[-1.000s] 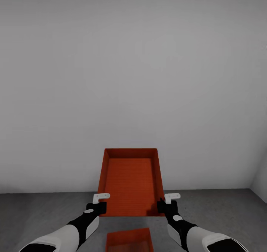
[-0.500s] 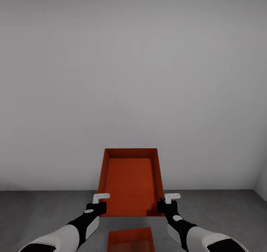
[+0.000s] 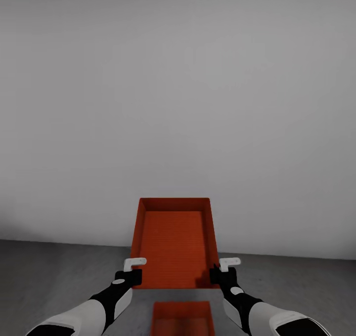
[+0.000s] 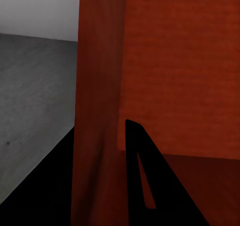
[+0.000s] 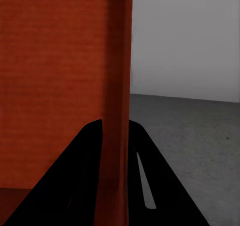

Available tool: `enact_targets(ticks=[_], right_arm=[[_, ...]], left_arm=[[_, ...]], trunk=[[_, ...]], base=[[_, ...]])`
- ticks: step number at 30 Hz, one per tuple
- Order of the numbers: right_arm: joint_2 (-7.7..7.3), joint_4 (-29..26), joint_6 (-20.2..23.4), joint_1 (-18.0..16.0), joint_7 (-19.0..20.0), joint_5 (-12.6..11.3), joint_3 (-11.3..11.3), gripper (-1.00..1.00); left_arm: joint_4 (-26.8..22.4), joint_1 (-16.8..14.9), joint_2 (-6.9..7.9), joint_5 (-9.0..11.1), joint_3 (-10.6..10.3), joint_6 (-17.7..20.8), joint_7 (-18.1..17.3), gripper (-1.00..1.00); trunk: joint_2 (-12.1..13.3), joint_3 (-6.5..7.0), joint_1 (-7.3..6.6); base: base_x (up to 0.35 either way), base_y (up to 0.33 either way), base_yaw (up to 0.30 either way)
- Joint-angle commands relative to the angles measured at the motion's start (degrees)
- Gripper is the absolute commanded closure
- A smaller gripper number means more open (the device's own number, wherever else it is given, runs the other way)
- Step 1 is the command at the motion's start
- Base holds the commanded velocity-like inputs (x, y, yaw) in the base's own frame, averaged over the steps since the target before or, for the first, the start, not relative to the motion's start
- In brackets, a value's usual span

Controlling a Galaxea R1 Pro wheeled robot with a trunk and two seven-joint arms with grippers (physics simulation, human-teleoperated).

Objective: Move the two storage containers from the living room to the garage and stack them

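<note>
A plain white wall (image 3: 178, 103) is seen across the head view, with a dark grey floor (image 3: 54, 271) below it. Two orange-red containers are counted. The first container (image 3: 174, 244) is held up in front of the robot, tilted so that its open inside is presented to the head camera, with the wall and floor behind it. The second container (image 3: 183, 319) is seen lower down, below the held one, between the two forearms, on the grey floor. Two grippers are counted. The left gripper (image 3: 132, 265) is clamped on the left side wall of the held container (image 4: 100, 111), one finger on each face. The right gripper (image 3: 226, 264) is clamped likewise on the right side wall (image 5: 117, 111)
</note>
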Motion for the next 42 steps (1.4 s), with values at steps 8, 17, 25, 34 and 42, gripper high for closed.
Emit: enact_targets(ticks=[8, 17, 25, 34, 42], right_arm=[[-0.07, 0.27, -0.6, -0.03, -0.36, -2.39, -0.69, 1.0], [-0.07, 0.27, -0.48, -0.03, -0.36, -2.46, -0.68, 1.0], [-0.07, 0.27, -0.56, -0.02, -0.36, -2.39, -0.7, 1.0], [-0.07, 0.27, -0.57, -0.03, -0.36, -2.39, -0.7, 1.0], [-0.07, 0.27, -0.57, -0.03, -0.36, -2.39, -0.7, 1.0]], left_arm=[[-0.09, -0.08, 0.02, -0.02, 3.35, -0.28, 0.97, 1.0], [-0.08, -0.08, 0.02, -0.02, 3.35, -0.28, 0.97, 1.0], [-0.08, -0.08, 0.02, -0.02, 3.35, -0.28, 0.97, 1.0], [-0.08, -0.08, 0.02, -0.02, 3.35, -0.28, 0.97, 1.0], [-0.08, -0.08, 0.02, -0.02, 3.35, -0.28, 0.97, 1.0]], trunk=[[-0.06, -0.2, 0.02], [-0.06, -0.83, 0.02], [-0.06, -1.56, 0.02], [-0.06, -2.23, 0.02], [-0.06, -2.67, 0.02]], base=[[0.0, 0.0, 0.055], [0.0, 0.0, 0.002], [0.0, 0.0, -0.072], [0.0, 0.0, -0.174], [0.0, 0.0, -0.223]])
